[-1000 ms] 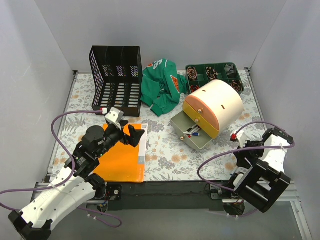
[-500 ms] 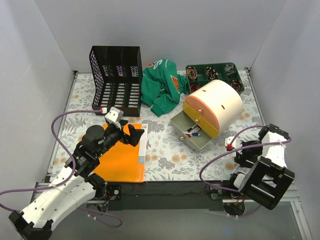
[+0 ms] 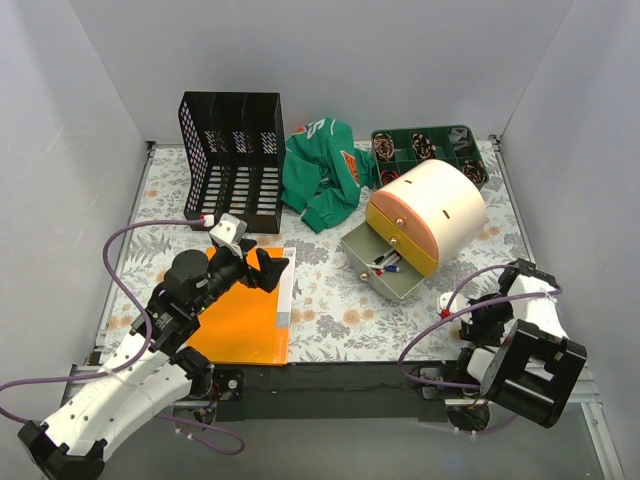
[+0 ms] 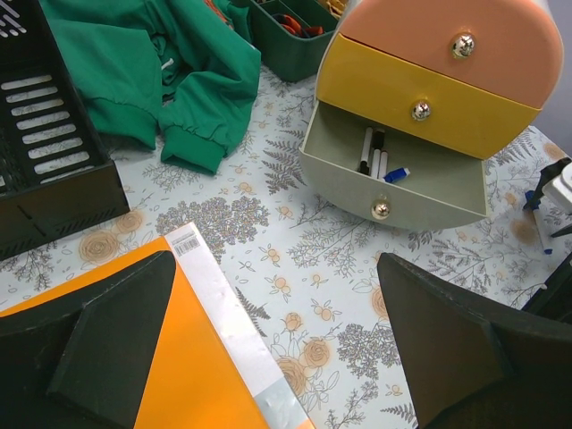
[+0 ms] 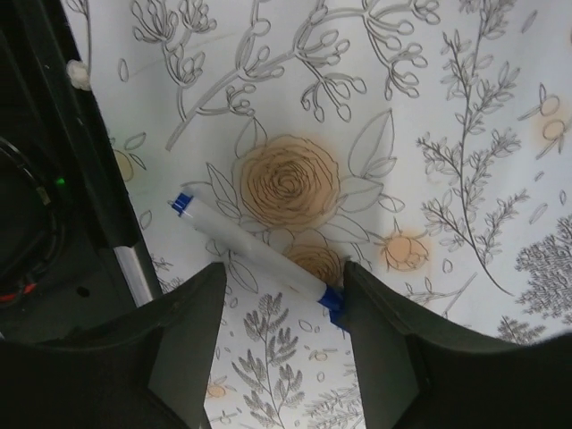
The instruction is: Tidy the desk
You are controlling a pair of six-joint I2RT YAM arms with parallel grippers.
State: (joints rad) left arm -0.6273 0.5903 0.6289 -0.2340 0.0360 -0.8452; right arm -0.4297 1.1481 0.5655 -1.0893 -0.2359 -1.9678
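Near the black front rim, right gripper [image 5: 281, 273] hangs jaws apart, straddling a white pen with blue cap [image 5: 241, 239] lying flat on the desk [image 5: 465, 107], the floral-print top everything sits on; pen not clamped, looks lined up for a pick. Left gripper [image 4: 275, 268] wide open, empty, over orange book [image 4: 179, 357]; barcode sticker [image 4: 188, 243] on its white spine strip, digits unreadable. Beyond, drawer unit [image 4: 429, 54] with bottom drawer [image 4: 393, 192] pulled out, pens inside, likely the loose pen's home. Further back crumpled green garment [image 4: 152, 63], lettering unreadable, then black file rack [image 3: 232, 150] and green compartment tray [image 3: 430, 150]
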